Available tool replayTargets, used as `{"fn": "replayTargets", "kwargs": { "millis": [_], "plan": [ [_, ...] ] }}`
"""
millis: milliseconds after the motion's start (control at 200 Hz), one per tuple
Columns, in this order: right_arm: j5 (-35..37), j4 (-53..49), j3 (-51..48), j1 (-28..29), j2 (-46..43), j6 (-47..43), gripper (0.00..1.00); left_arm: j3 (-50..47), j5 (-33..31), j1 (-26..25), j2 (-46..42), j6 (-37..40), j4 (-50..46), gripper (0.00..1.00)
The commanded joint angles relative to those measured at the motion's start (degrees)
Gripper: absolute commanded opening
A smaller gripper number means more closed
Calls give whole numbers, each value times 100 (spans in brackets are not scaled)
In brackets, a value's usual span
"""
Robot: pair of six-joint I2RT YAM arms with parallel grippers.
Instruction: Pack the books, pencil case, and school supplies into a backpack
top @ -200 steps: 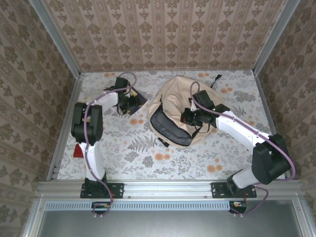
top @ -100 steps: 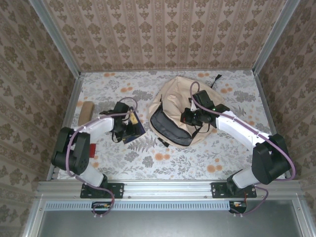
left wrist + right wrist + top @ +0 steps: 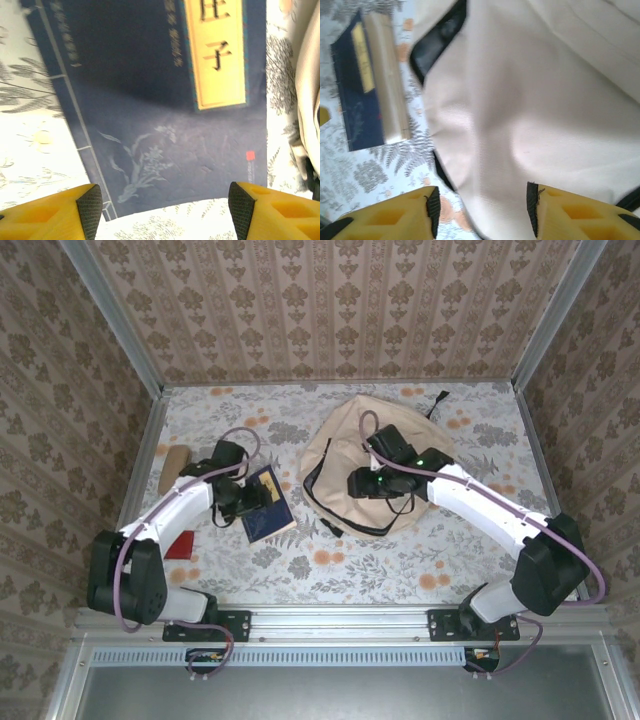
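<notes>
Navy book lying flat beside slumped beige backpack (image 3: 338, 436).

Right pincer (image 3: 482, 212), tips apart, above beige backpack (image 3: 535, 100); navy book (image 3: 350, 110) at left.

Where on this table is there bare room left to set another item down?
Bare tablecloth: the near strip in front of the backpack, and the far-left corner behind the navy book. Crowded around that book, the left gripper and the pencil case.
</notes>
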Motion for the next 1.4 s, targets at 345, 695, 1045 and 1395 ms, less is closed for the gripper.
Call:
{"fn": "replayTargets", "kwargs": {
  "millis": [345, 695, 1045, 1395],
  "plan": [
    [-282, 322, 1499, 1221, 1830, 85, 51, -821, 283, 951, -697, -676, 724, 66],
    [-887, -7, 3166, 1219, 3984, -437, 48, -1431, 723, 1275, -565, -643, 1137, 63],
    [-814, -420, 3383, 1119, 4662, -786, 35, -1757, 1449, 1304, -216, -610, 1657, 58],
    [-914, -550, 3113, 1025, 4762, -927, 32, -1896, 2179, 1258, 8, -787, 2240, 51]
  ]
}}
